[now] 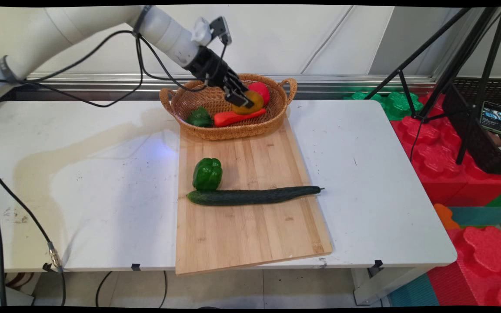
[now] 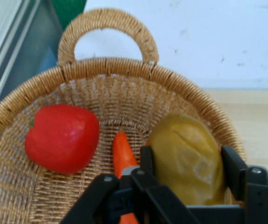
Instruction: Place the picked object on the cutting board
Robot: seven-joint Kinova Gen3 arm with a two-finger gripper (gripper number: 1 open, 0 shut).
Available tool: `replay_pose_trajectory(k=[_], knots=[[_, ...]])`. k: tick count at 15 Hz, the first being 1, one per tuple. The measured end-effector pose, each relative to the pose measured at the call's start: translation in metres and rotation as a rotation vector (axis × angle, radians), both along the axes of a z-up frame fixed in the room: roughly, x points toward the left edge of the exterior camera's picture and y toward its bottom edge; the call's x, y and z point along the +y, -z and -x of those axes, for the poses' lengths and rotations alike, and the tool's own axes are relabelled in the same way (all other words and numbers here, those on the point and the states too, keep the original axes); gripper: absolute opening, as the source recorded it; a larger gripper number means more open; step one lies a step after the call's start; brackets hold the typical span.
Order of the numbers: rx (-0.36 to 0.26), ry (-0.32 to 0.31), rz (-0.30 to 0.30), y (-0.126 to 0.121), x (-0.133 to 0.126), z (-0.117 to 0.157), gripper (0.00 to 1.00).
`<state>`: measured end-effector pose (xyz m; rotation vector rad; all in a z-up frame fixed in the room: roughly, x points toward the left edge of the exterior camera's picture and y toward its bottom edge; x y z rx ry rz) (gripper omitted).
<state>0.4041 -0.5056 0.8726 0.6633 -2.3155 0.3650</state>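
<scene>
So right now the gripper (image 1: 242, 102) is reaching down at a slant into the wicker basket (image 1: 233, 132) and it's sitting around the yellow pepper (image 1: 255, 104). In the hand view the two fingers (image 2: 146, 161) are standing about half open, one on each flank of the yellow pepper (image 2: 187, 158), and both look like they're pressing against its skin, so I'm reading that as a grip and not a hover. Can't tell whether the pepper is resting on the basket floor or hanging just clear of it, since the linkage is blocking its underside.

What's sitting around the tool:
- a red pepper (image 2: 61, 137) is lying off to the gripper's (image 2: 187, 154) left in the hand view, apart from the fingers
- a long orange-red vegetable (image 2: 121, 154) is running just beside the left finger, close enough that I can't say if it's touching
- the basket (image 2: 124, 70) rim and one handle are curving right ahead of the fingertips

In the main view a green pepper (image 1: 199, 117) is lying in the basket's other end, well away from the gripper. Further off, nearer the camera, another green pepper (image 1: 207, 174) is touching a cucumber (image 1: 250, 196) on the cutting board (image 1: 250, 234), which is lying on the white table (image 1: 102, 195).
</scene>
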Motion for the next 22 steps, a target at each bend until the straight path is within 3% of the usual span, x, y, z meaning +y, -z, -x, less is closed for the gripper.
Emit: replay_pose_trajectory(k=[7,13,18,22], knots=[[0.083,0.015,0.04,-0.049,0.046,-0.018,0.0],[0.158,0.107,0.029,-0.078,0.099,-0.022,0.0],[0.175,0.207,0.02,-0.076,0.136,-0.004,0.0],[0.153,0.273,0.015,-0.06,0.155,0.019,0.0]])
